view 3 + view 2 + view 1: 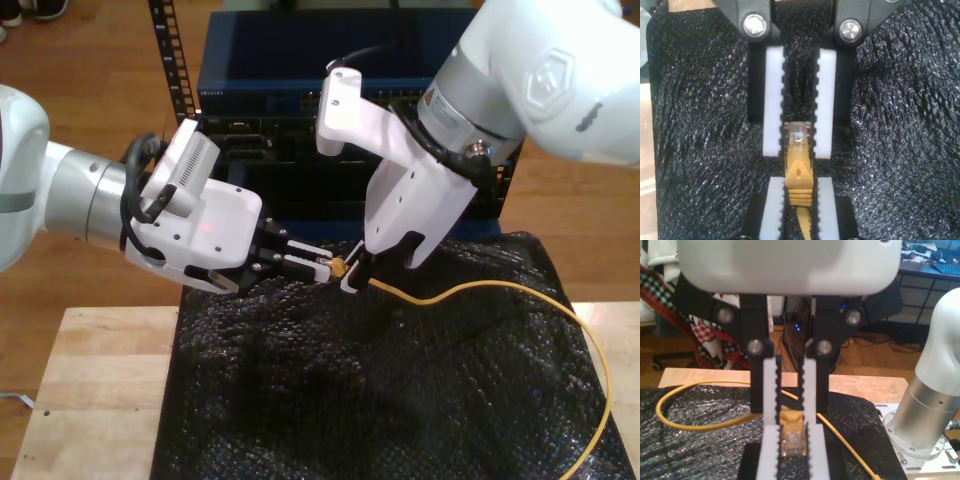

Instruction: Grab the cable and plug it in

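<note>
Pads: nearest the lens, the white toothed pads (774,100) of my second gripper (799,150) lie against both sides of the clear plug (799,134), closed on it.
First gripper: my first gripper (799,182) is pinched on the yellow boot (799,172) just behind the plug.
Cable: the cable (500,290) is held above the black mat (300,400) between the two grippers. Its slack trails to the exterior view's right and curves down across the mat.
Handling: reckon it light and limp. Only the plug and boot are stiff enough to steer. The clear shell looks smooth, and its latch tab is probably fragile.
Where to hold: grip the boot or the plug's flat sides, and leave the nose free.
Watch: the trailing slack could drag or twist the plug as you head for the rack (300,80).
</note>
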Tool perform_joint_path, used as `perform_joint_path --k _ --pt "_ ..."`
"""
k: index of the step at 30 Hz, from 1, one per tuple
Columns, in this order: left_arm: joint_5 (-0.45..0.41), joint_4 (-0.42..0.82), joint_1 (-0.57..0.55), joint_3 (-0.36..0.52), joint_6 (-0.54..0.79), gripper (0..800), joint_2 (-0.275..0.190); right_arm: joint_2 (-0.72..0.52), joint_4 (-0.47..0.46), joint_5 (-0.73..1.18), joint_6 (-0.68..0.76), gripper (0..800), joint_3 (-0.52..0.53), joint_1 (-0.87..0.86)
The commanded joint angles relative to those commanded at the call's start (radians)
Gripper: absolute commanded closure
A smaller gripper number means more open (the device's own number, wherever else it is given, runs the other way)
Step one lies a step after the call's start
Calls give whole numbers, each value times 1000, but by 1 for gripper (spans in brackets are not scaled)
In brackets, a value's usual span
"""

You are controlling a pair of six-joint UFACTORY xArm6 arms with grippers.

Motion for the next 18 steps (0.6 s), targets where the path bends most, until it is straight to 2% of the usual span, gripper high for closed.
perform_joint_path --k 4,6,7,9,12,15,18 --pt "2 0 -3 2 2 787 0 0 0 0 0 792 0 0" --pt "3 2 -12 2 2 795 0 0 0 -2 -2 741 0 0" --pt "5 2 -18 2 2 795 0 0 0 -2 -9 647 0 0" --pt "12 2 -25 0 2 799 0 0 2 -2 -54 307 -2 0" --pt "41 3 -26 -6 -2 799 9 -5 0 -8 -92 244 -5 -2" --pt "55 2 -25 -8 -9 799 17 -3 2 -6 -109 62 -14 -2" --pt "60 2 -21 -12 -54 799 35 -5 0 -6 -137 20 -35 -2"
